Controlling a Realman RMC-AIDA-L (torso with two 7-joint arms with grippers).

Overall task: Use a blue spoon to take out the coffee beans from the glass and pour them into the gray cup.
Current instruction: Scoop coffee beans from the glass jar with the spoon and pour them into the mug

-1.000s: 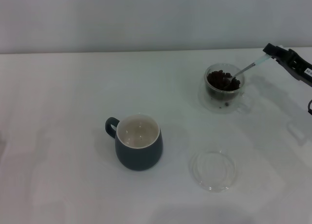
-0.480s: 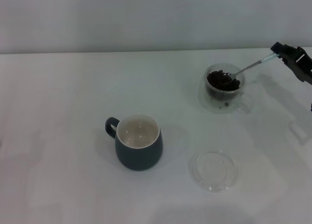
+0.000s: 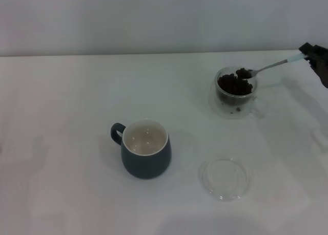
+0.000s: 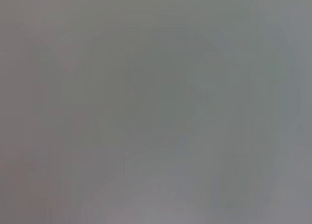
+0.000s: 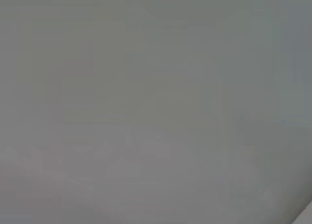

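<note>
In the head view the clear glass (image 3: 236,91) stands at the back right of the table, filled with dark coffee beans (image 3: 233,85). The blue spoon (image 3: 266,67) is held nearly level just above the glass rim, its metal bowl (image 3: 244,72) carrying a few beans. My right gripper (image 3: 307,52) is at the right edge, shut on the spoon's pale blue handle end. The gray cup (image 3: 146,149), white inside and empty, stands in the middle front with its handle to the left. My left gripper is out of view. Both wrist views show only blank grey.
A shallow clear glass dish (image 3: 224,178) lies on the white table (image 3: 61,117) to the right of the gray cup, in front of the glass. A grey wall runs along the table's far edge.
My right gripper has moved right and slightly up. The spoon bowl has come up out of the beans to the rim, loaded with beans, and the spoon has levelled.
</note>
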